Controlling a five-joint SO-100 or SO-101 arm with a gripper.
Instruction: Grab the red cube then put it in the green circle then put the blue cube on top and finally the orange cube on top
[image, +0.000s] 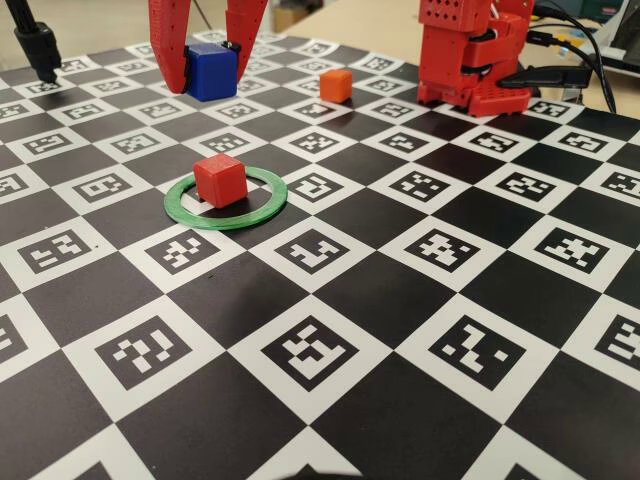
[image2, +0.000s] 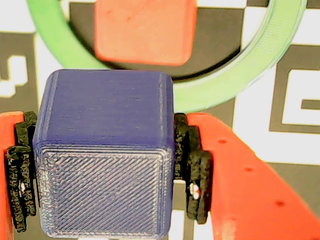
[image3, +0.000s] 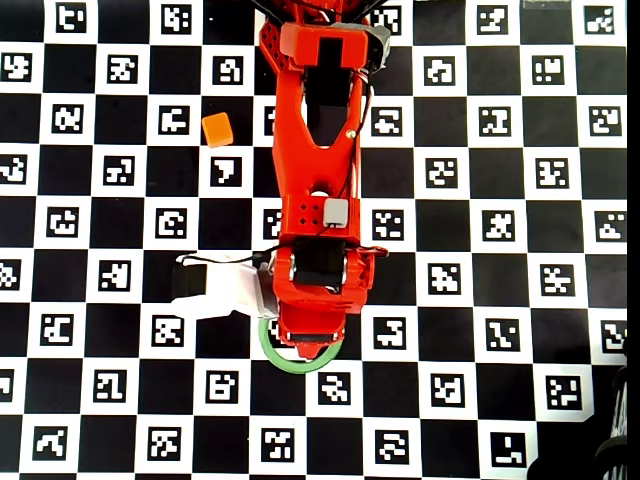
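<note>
While the red cube (image: 220, 179) sat inside the green circle (image: 226, 198), the hand (image: 208, 66) gripped the blue cube (image: 211, 70) above the surface (image: 400, 300); the orange cube (image: 336, 85) stood apart.

The small matte deep-blue plastic cube (image2: 104, 157) sits upright, clamped between the red gripper's (image: 208, 72) black pads, off the board. Below and ahead of it, the matte red plastic cube (image: 220, 180) rests inside the thin flat green plastic ring (image: 226, 198). The bright orange plastic cube (image: 336, 85) lies apart, beside the gripper.
</note>
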